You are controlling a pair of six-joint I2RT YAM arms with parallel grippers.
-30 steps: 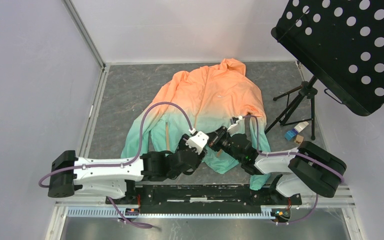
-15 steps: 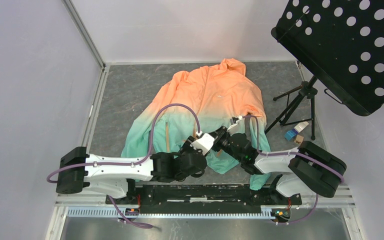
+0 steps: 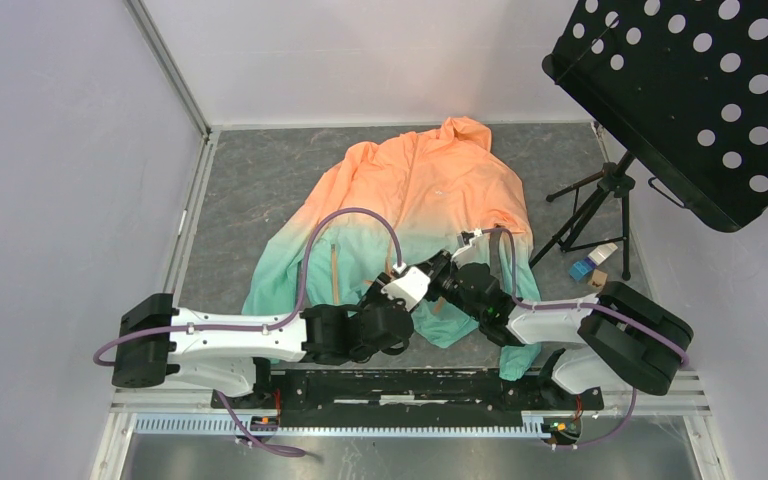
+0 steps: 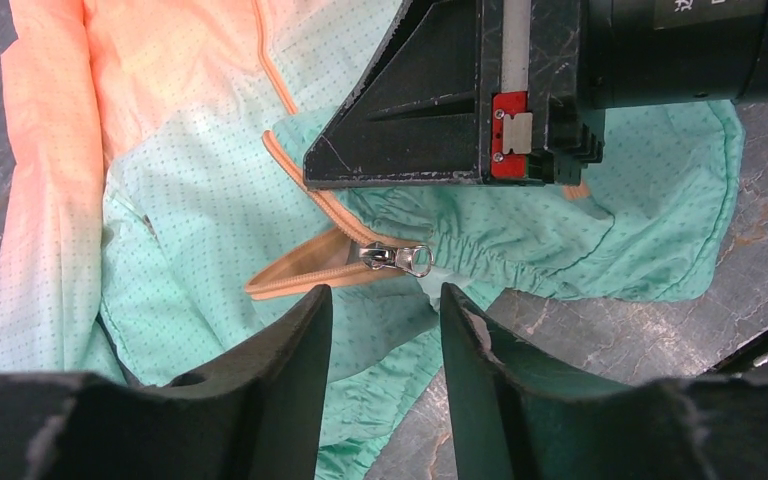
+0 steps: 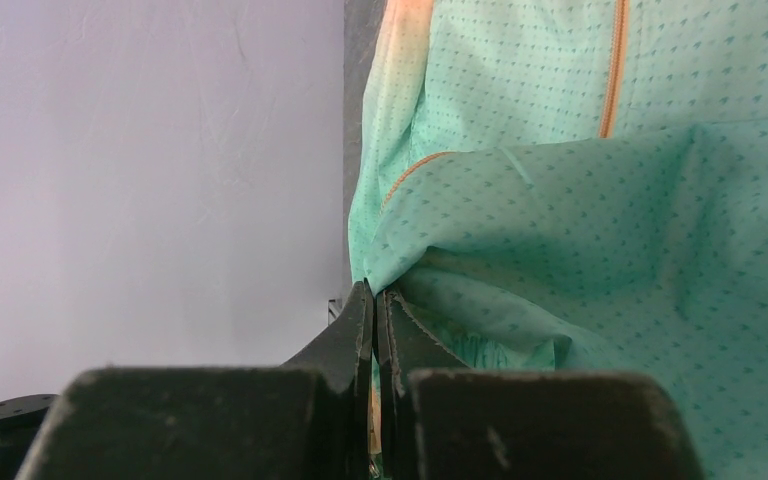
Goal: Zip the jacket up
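The jacket [image 3: 415, 195] lies flat on the grey table, orange at the top fading to mint green toward me. Its orange centre zipper [image 4: 295, 275] gapes at the hem, with the metal slider [image 4: 397, 258] at the bottom end. My left gripper [image 4: 385, 305] is open just short of the slider, with nothing between its fingers [image 4: 295, 345]. Just beyond the slider, my right gripper [image 5: 373, 295] is shut on the green hem fabric and holds it slightly raised; its black body [image 4: 460, 100] fills the top of the left wrist view. Both grippers meet at the hem [image 3: 430, 280].
A black perforated music stand [image 3: 685, 90] on a tripod [image 3: 590, 210] overhangs the right side. Small blue and white boxes [image 3: 590, 265] sit by the tripod's feet. White walls close in on the left and back. Bare grey table [image 4: 660, 340] shows right of the hem.
My left gripper has stayed almost in place, and its jaws have narrowed somewhat. The right gripper has kept its pinch on the hem and barely shifted.
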